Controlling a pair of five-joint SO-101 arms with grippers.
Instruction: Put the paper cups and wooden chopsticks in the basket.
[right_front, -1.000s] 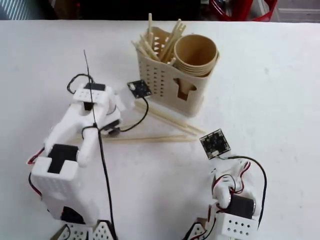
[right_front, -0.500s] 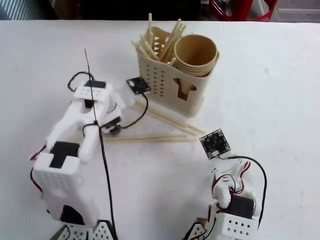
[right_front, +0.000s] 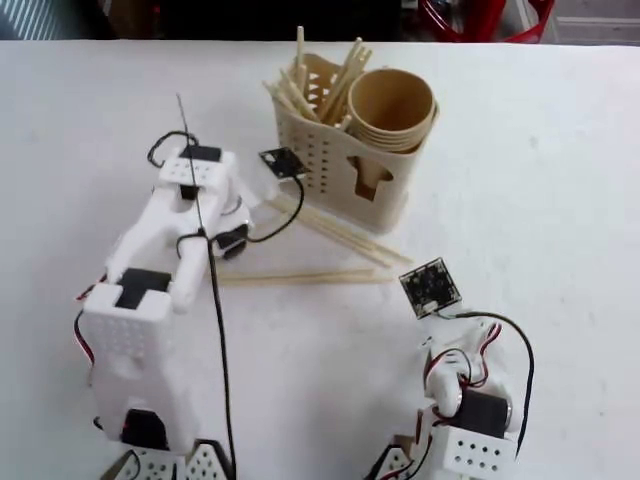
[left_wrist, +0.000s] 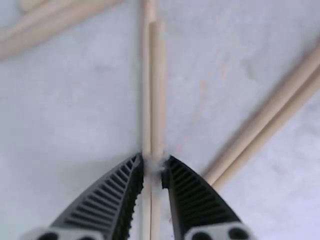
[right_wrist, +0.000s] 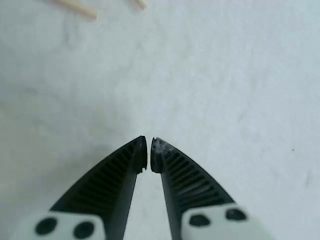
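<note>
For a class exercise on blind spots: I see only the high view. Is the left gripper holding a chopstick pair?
Observer: Yes; the left gripper is closed on a chopstick pair lying on the table.
Operator: And the other arm?
Observer: The right gripper is shut, holding nothing, over the table.
Operator: Other sticks near the left one?
Observer: A second pair runs off at an angle, close beside it.

Plain white table (right_front: 560, 200), evenly lit, a bit scuffed. Past its far edge it's dark, a red frame (right_front: 480, 20) near the right corner, bluish slats (right_front: 30, 18) far left
</note>
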